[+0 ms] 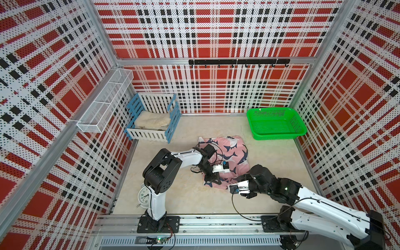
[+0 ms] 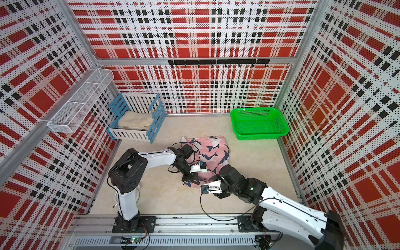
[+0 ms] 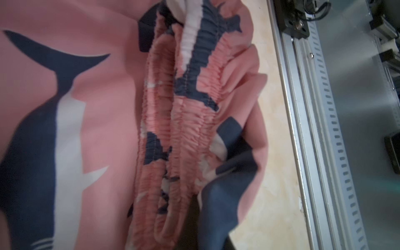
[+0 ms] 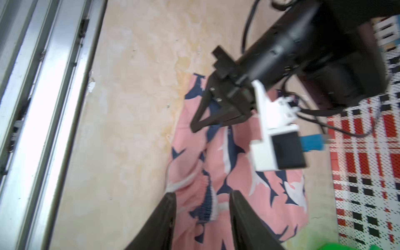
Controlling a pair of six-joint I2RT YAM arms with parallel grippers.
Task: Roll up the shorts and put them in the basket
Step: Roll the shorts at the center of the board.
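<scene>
Pink shark shorts (image 1: 232, 151) bunched mid-tabletop (image 1: 186, 201), left pincer (image 1: 213, 180) pinched shut on their front edge, right pincer (image 4: 202, 194) half open, empty above the shorts (image 4: 168, 214).

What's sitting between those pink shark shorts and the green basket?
Nothing. Both top views show only bare beige tabletop between the shorts and the green basket.
</scene>
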